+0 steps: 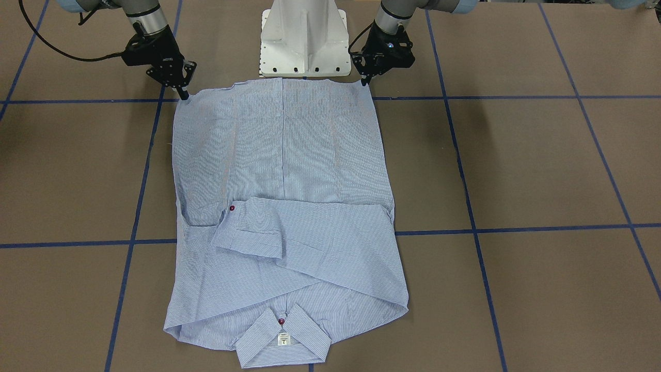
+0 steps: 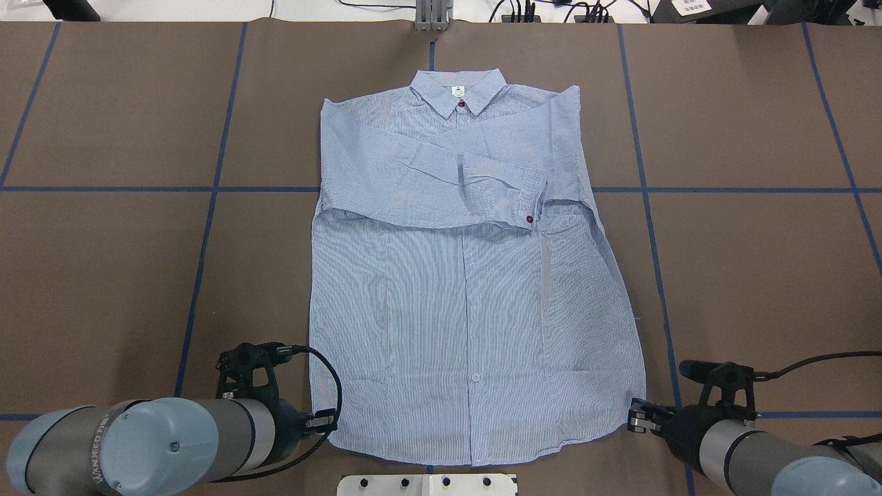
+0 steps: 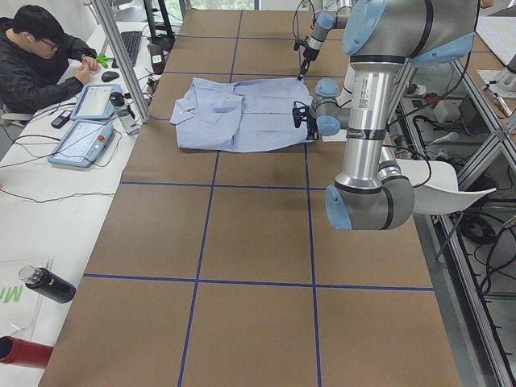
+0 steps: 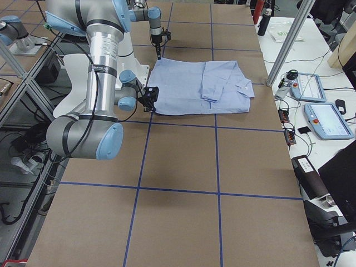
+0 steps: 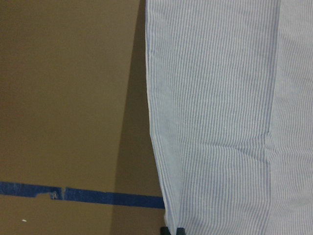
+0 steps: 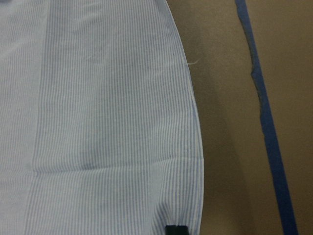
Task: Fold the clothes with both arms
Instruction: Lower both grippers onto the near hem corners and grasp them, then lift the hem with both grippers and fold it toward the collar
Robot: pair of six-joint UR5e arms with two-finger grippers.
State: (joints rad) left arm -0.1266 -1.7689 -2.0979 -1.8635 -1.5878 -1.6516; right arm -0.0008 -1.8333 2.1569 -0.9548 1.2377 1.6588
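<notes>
The light blue striped shirt (image 1: pixel 284 155) lies flat and face up on the brown table. Its collar (image 2: pixel 458 93) points away from the robot and both sleeves are folded across the chest, with a red-buttoned cuff (image 1: pixel 248 227) on top. My left gripper (image 2: pixel 331 417) is at the hem corner on its side, fingers pinched together on the fabric edge (image 5: pixel 166 215). My right gripper (image 2: pixel 637 417) is pinched the same way on the opposite hem corner (image 6: pixel 193 210). Both corners sit low near the table, close to the robot base.
The white pedestal base (image 1: pixel 304 41) stands just behind the hem. Blue tape lines (image 1: pixel 516 227) grid the table. In the exterior left view a person (image 3: pixel 40 56) sits at a side desk with teach pendants (image 3: pixel 81 137) and a bottle (image 3: pixel 44 284).
</notes>
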